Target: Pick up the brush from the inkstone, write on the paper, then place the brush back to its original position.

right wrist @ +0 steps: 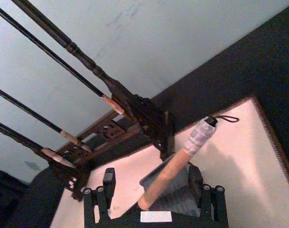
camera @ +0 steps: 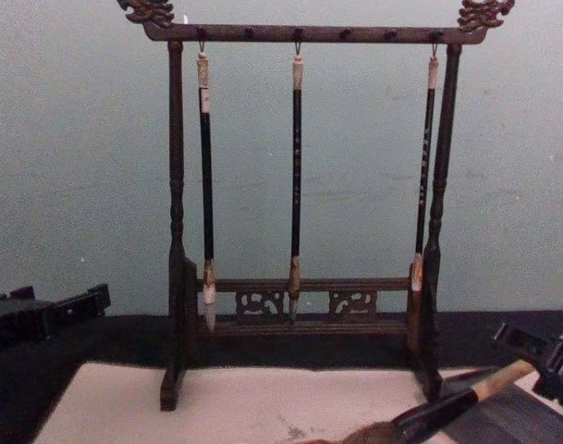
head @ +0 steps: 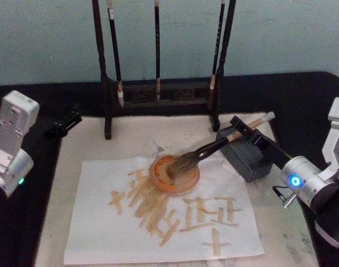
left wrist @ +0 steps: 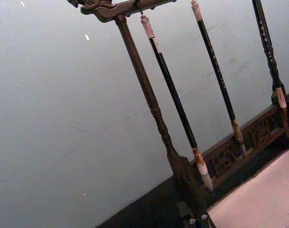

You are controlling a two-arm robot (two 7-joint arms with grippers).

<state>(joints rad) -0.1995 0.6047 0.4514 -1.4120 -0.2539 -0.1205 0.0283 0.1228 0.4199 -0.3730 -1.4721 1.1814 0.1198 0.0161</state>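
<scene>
While propped across the inkstone [head: 248, 162] with bristles in the orange dish [head: 176, 173], lies the brush [head: 214, 147], tan end between the spread, unpinching fingers of the right gripper [head: 248, 132]. Strokes already on the paper [head: 102, 222] (so probably the put-back step). Next: retreating cleanly, no nudging. Left gripper [head: 66, 123] parked at the left.

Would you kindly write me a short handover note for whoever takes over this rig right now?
Right gripper: open, fingers either side of the brush's tan upper shaft, not clamped.
Left gripper: parked far left, off the paper.
Brush: shaft leaning on the inkstone, bristles in the orange dish on the paper.
Done: paper carries orange strokes, so writing looks finished.
Left: confirm the brush is settled, then withdraw the right arm.
</scene>
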